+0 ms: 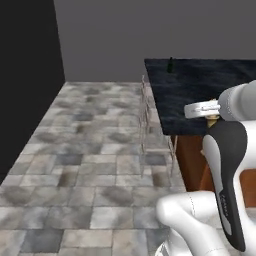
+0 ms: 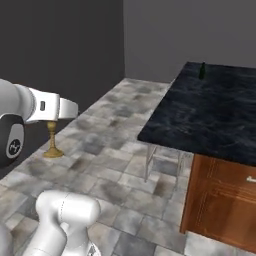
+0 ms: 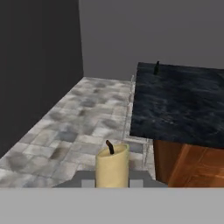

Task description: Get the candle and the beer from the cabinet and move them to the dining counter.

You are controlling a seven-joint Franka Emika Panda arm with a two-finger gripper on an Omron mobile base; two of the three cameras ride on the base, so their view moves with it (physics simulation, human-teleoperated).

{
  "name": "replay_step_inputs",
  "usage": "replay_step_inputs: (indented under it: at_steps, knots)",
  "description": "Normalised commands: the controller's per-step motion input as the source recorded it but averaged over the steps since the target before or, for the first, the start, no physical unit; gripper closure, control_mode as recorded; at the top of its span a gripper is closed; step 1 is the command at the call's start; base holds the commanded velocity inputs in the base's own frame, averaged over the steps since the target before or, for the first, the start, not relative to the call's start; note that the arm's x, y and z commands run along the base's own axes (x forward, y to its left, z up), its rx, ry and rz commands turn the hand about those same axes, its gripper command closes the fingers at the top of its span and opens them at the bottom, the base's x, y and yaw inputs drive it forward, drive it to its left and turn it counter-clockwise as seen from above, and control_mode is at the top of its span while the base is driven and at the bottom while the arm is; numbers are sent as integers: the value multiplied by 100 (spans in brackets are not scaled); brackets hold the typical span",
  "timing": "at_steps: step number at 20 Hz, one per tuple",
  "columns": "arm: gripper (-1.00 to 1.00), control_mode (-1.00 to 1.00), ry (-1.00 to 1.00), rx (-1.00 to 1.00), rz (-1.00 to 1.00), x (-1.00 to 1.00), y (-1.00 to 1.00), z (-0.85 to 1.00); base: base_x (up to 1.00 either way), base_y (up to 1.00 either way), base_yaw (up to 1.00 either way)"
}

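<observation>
**Candle carried in the gripper beside the dining counter; beer on the counter's far end**

Item 1 — tiled floor (image 1: 90, 165): grey mottled stone tiles, running from the dark left wall to the counter's base.

Item 2 — candle (image 3: 112, 165): cream-white taper with a dark wick, standing upright between the jaws in the hand view. In the right base view its brass holder (image 2: 52, 142), slim stem over a flared round base, hangs below the hand, clear of the floor.

Item 3 — gripper (image 3: 112, 183): jaws closed on the candle (finger tips themselves mostly hidden behind the wax). The white hand is level, held out to the left of the counter's near corner.

Item 4 — dining counter (image 2: 210, 115): black grey-veined marble top on a reddish-brown wooden base; thin metal stool legs (image 2: 149, 162) under its overhang.

Item 5 — beer (image 2: 202, 70): small dark bottle, upright, on the far end of the dining counter, well apart from the candle.
</observation>
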Motion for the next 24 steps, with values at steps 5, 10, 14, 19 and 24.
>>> replay_step_inputs:
  at_steps: [5, 10, 14, 19, 24]
  knots:
    - [100, 100, 0, 0, 0, 0, 0, 0, 61, 92, -65]
    - [100, 100, 0, 0, 0, 0, 0, 0, 57, 100, -57]
    - [100, 100, 0, 0, 0, 0, 0, 0, 54, 100, -57]
    - [100, 100, 0, 0, 0, 0, 0, 0, 53, 100, -56]
    - [100, 100, 0, 0, 0, 0, 0, 0, 49, 100, -54]
